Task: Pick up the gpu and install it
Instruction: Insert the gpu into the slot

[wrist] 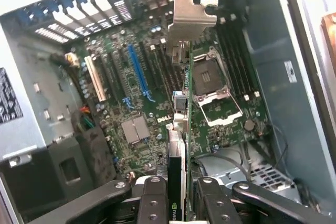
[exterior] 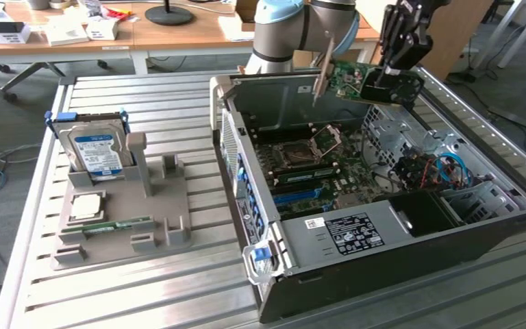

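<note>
"GPU (exterior: 345, 75) was where, then?"

"Up in the air over the end of the open case (exterior: 382, 274) farther from the exterior camera. It was clear of the board (wrist: 157, 82) and not seated in any slot. The gripper (exterior: 393, 88) had its jaws clamped on it, at the end away from the bracket (wrist: 190, 17)."

"How would it have handled?"

"Light and stiff, most likely, but fragile, with bare circuitry and a thin edge connector. A hold across the flat faces, as it had, looked safest. The bracket or the connector would have been poor places to pinch."

"Did the views differ?"

"The exterior view gave its height above the case, and showed the drive (exterior: 98, 151) standing in the grey holder (exterior: 153, 212). The wrist view showed the card edge-on between the fingers (wrist: 152, 203), roughly parallel to the blue slot (wrist: 137, 72) beneath and off to one side of it."
</note>
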Robot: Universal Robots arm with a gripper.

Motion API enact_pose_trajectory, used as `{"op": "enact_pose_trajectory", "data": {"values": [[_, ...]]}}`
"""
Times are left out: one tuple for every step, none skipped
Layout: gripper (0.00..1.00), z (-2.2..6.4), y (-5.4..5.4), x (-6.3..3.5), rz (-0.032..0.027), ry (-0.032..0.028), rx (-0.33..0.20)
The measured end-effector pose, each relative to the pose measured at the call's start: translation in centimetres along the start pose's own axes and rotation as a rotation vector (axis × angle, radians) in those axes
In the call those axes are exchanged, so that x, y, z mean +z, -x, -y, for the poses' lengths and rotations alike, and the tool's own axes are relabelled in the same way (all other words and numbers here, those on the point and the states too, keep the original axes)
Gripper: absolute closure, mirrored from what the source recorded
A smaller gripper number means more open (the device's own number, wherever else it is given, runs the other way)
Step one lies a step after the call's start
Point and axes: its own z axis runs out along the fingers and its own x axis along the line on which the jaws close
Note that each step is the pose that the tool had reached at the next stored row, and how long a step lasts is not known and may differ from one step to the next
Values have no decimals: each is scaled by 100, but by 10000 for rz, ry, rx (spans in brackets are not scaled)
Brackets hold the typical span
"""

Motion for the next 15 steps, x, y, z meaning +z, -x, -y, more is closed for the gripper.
{"op": "enact_pose_trajectory", "data": {"values": [[74,0,0,0,-6,-3,-179],[74,0,0,1,-12,-5,-359],[74,0,0,1,-18,-9,-549],[74,0,0,2,-24,-12,-730],[74,0,0,2,-29,-14,-909],[74,0,0,3,-35,-17,-1090],[74,0,0,3,-41,-19,-1270],[74,0,0,4,-47,-22,-1449],[74,0,0,4,-53,-26,-1645],[74,0,0,4,-59,-28,-1820],[74,0,0,5,-65,-31,-1999],[74,0,0,5,-70,-33,-2185],[74,0,0,6,-73,-36,-2360],[74,0,0,6,-75,-38,-2544],[74,0,0,7,-76,-40,-2728]]}}
